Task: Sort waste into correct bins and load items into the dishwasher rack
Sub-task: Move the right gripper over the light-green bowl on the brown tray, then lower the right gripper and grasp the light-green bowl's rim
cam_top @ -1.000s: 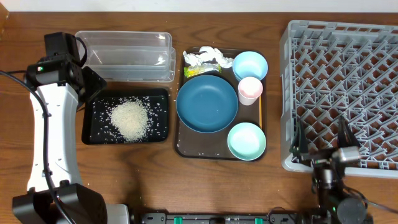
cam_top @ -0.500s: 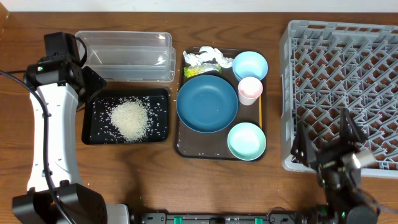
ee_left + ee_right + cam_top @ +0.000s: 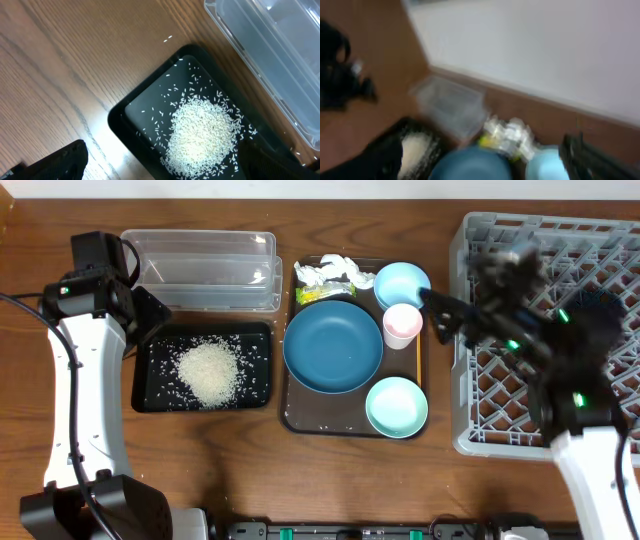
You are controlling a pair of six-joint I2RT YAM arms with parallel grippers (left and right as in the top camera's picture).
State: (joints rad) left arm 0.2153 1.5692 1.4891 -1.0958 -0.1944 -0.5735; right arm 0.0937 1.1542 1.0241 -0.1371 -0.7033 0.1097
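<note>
Mostly, rice grains (image 3: 208, 372) sit heaped in the black tray (image 3: 150, 398).

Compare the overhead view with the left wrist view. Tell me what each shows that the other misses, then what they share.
Only overhead: the brown tray with the blue plate, two pale bowls, pink cup and crumpled tissue, plus the grey rack.
Only left wrist: a few stray grains lying on the wood near the black tray.
Both: the black tray holding a heap of rice, and the empty clear tub beside it.
</note>
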